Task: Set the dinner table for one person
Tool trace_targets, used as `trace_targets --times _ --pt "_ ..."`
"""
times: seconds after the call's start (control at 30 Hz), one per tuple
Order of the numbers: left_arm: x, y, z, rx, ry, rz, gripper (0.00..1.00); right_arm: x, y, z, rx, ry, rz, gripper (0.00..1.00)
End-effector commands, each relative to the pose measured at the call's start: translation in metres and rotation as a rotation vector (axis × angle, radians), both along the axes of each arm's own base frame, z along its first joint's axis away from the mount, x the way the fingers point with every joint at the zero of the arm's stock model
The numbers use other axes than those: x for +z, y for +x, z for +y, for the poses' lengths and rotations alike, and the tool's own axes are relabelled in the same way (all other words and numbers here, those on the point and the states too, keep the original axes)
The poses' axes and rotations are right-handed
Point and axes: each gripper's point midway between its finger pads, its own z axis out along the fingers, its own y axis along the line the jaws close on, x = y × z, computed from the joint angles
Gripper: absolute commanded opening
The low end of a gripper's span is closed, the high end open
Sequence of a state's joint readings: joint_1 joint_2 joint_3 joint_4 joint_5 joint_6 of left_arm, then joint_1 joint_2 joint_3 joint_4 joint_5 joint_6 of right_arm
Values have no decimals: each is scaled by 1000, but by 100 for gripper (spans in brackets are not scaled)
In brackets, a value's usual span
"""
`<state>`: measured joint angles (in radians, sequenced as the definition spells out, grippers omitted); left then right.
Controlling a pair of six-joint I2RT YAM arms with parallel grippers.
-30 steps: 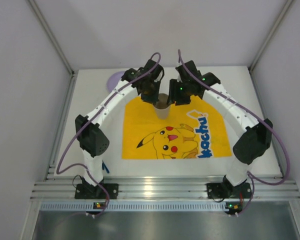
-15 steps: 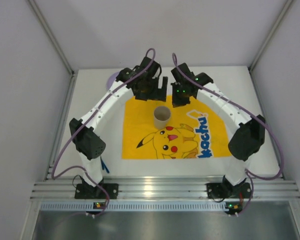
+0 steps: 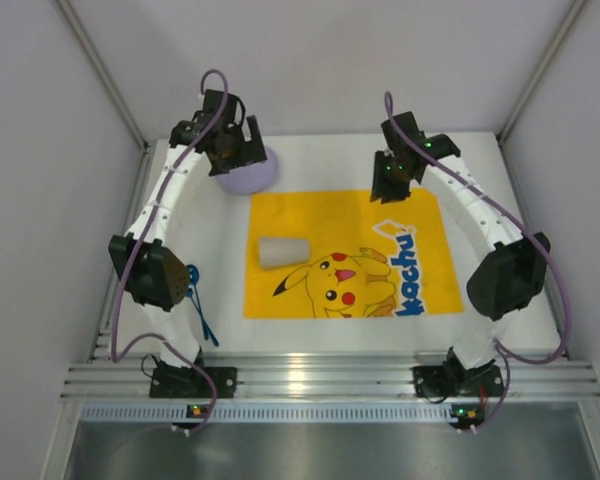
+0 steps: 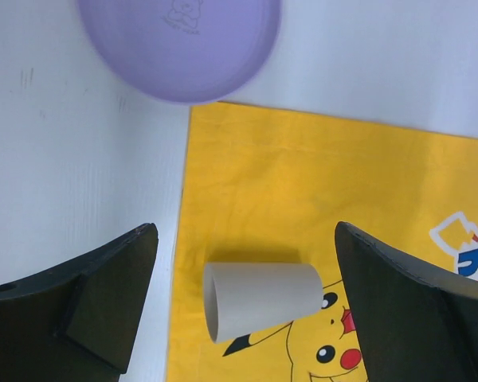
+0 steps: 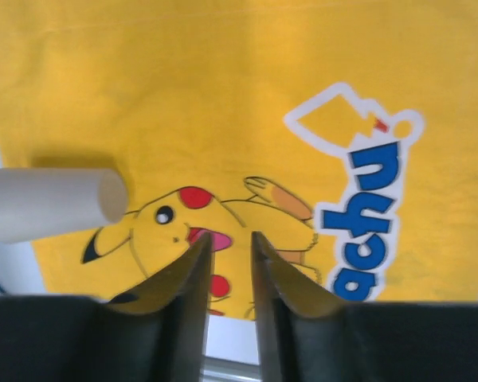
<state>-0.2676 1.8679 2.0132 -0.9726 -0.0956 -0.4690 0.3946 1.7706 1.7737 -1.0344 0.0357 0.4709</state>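
A paper cup (image 3: 283, 252) is shown lying on its side at the left edge of the yellow mat (image 3: 400, 215) on the dinner table (image 3: 500, 190) — long axis left–right. The left gripper (image 3: 232, 147), fingers spread wide and empty above the purple plate (image 3: 252, 176), is judged nearer; the right gripper (image 3: 391, 184) is shown nearly closed, holding nothing.

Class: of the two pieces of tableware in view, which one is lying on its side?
The paper cup, tipped over on the yellow mat's left edge; the purple plate lies flat on the white table.

Purple plate (image 4: 179, 44) running off your left wrist view's top edge, blue object (image 3: 198, 300) beside left arm staying too small for you to identify, cup's (image 5: 52, 203) end being cropped in right wrist view.
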Motion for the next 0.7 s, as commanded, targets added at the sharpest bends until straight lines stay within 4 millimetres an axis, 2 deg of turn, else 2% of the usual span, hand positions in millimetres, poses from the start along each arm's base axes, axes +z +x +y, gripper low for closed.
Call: trace_targets --times 0.0,0.03,0.07,0.1,0.13,0.17,0.23,0.27,0.3,0.33,0.4,0.43,0.5,0.53,0.6,0.67 --pt "0 4 -5 -3 5 -40 98 36 -29 73 258 117 -88 47" --pt "-12 0 3 27 16 -13 98 27 -35 87 292 93 -68 59" --pt "-15 3 21 81 18 -16 98 31 -51 116 365 85 -76 75" --pt "-20 1 31 127 -5 -6 98 28 -57 127 391 66 -70 83" --pt "-17 -4 44 167 -22 -11 98 23 -63 135 405 40 -55 86" --pt "-37 -12 70 236 -26 40 98 16 -68 155 438 34 -37 90" --pt "-40 -26 94 324 -66 49 98 5 -73 168 443 23 4 90" --pt "-68 -48 114 384 -88 113 98 -2 -75 179 458 14 26 90" --pt "-65 -42 125 409 -112 90 98 -6 -75 186 468 11 28 90" --pt "-78 -59 139 447 -127 114 98 -18 -75 191 476 -6 52 90" --pt "-87 -68 144 466 -162 115 98 -22 -75 201 479 -41 31 89" --pt "-100 -81 151 490 -168 144 98 -29 -71 208 477 -54 33 89" --pt "-99 -90 152 497 -185 132 98 -36 -70 217 470 -77 32 87" --pt "-106 -99 154 506 -186 148 98 -42 -66 224 469 -87 30 86" --pt "-101 -105 153 501 -183 131 98 -48 -65 231 462 -115 20 86" --pt "-101 -113 143 470 -219 141 98 -60 -64 242 465 -132 14 86"
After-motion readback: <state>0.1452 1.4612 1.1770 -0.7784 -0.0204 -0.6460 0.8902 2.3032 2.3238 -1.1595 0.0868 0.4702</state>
